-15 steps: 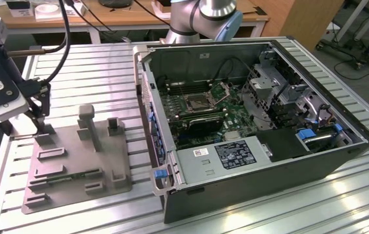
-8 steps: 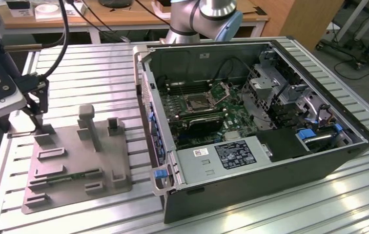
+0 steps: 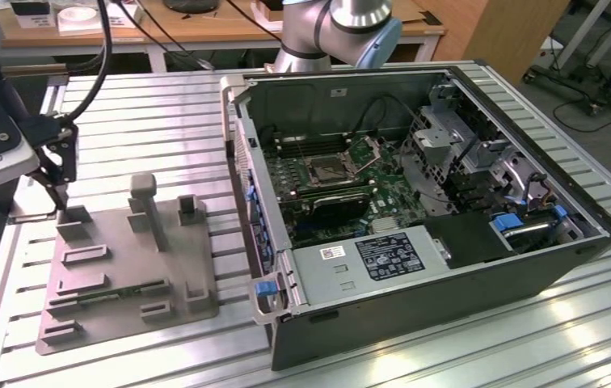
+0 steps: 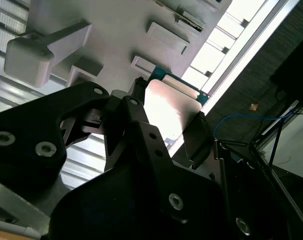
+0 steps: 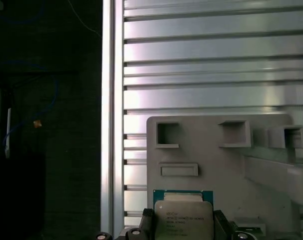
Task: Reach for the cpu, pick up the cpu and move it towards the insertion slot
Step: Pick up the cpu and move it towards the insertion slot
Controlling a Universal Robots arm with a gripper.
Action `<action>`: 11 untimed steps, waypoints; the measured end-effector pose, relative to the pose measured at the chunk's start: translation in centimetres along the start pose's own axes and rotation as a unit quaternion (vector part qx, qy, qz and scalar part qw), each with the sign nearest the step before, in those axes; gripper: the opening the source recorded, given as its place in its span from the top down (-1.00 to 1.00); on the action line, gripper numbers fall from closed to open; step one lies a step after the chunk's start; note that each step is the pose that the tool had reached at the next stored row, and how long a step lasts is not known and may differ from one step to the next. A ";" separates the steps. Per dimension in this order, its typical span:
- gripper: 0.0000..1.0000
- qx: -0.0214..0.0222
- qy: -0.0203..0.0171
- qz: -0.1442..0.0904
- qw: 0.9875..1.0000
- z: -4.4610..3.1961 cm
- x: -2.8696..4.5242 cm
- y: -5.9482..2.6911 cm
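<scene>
At the exterior view's left, the gripper [image 3: 60,204], a black two-fingered claw on a pale grey wrist block, hangs point-down over the far corner of a flat grey plastic fixture plate [image 3: 111,271] with upright blocks. The plate lies on a ribbed, silvery aluminium table [image 3: 154,105].

In both wrist views the cpu [image 5: 183,219], a small flat square chip with a silvery-grey metal top and a green rim, sits between the two black fingers [image 5: 147,222], one on each of two opposite edges. The claw looks closed on those edges, gripping the chip. In the second wrist view the cpu [image 4: 167,107] shines with glare, and its face is tilted against the plate below. From these angles it is hard to tell whether it has come clear of the fixture plate or rests on its corner. Just beyond the chip the plate carries a shallow rectangular recess and two open-sided square blocks.

Towards the exterior view's right, well apart from the claw, stands an open dark grey metal computer case [image 3: 424,303], lying on its side with the green motherboard [image 3: 284,190] exposed. Near the middle of that board is the insertion slot [image 3: 330,170], a square silver metal-framed socket with a dark centre. Its hinged metal frame [image 3: 373,149] stands raised just beside it. The arm's light blue and silver base [image 3: 338,32] rises behind the case.
</scene>
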State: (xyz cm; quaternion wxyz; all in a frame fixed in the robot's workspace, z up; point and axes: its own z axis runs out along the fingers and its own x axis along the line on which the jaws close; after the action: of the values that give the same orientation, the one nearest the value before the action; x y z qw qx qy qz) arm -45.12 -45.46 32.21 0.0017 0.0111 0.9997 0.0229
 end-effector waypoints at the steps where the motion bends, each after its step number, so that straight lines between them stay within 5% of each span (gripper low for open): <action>1: -0.08 0.000 0.000 0.000 1.000 -0.11 0.00 0.00; 11: -0.08 0.000 0.001 0.000 1.000 -1.03 0.00 0.05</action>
State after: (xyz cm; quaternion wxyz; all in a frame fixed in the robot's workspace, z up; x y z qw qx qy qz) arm -45.12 -45.46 33.25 0.0012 0.0111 0.9997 0.0229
